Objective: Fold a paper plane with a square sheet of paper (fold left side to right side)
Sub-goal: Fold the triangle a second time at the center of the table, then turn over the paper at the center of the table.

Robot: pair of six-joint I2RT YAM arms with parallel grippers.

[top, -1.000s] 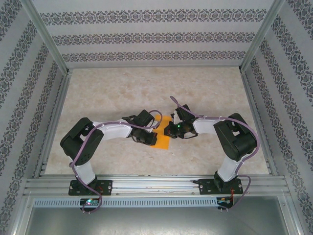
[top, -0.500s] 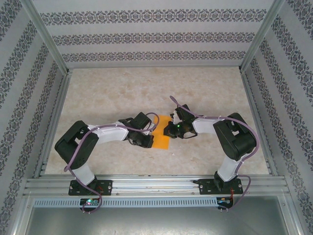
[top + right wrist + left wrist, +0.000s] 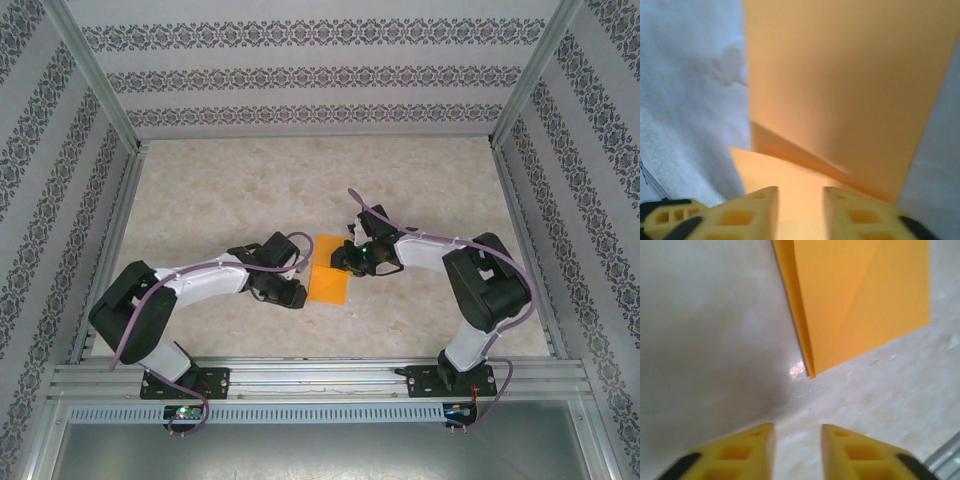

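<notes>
Mid-counter (image 3: 420, 190), between arms: I see the square sheet of paper (image 3: 328, 275), long axis running away from the bases.
Left gripper (image 3: 797, 452): jaws apart, empty, just short of the sheet's corner.
Right gripper (image 3: 800, 212): jaws apart over the sheet's folded flap; nearer, I judge.
Material: thin matte orange, crisply creased; counter glossy, marbled.
</notes>
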